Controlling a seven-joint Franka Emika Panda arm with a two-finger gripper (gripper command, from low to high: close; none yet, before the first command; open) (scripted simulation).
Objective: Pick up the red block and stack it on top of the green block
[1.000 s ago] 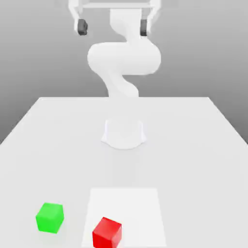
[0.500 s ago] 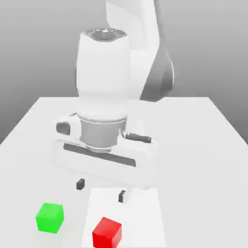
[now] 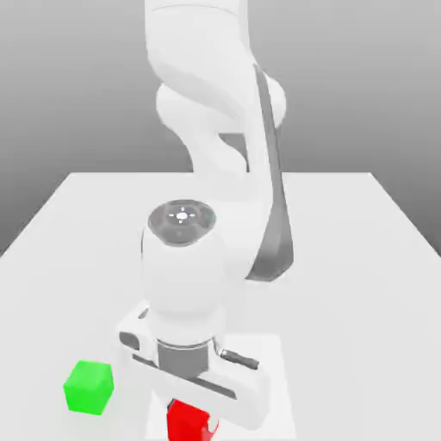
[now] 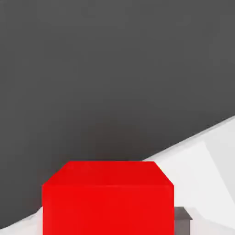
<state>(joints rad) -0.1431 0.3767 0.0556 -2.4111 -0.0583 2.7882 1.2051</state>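
Handling: the red block [image 3: 188,422] looks rigid and light, with smooth faces that may slip; best pinched across two opposite flat sides, near mid-height
Look: plain, bright red cube with sharp edges and no markings
Place: on the table [image 3: 362,258], just beside the green block [image 3: 89,387], on the exterior view's right of it, directly under the gripper [image 3: 191,412]
Hand: one dark fingertip [image 4: 182,220] sits beside the red block; whether the fingers are spread or pinching, I cannot tell

Red block [image 3: 188,422] half behind the hand, cut by the frame's lower edge.
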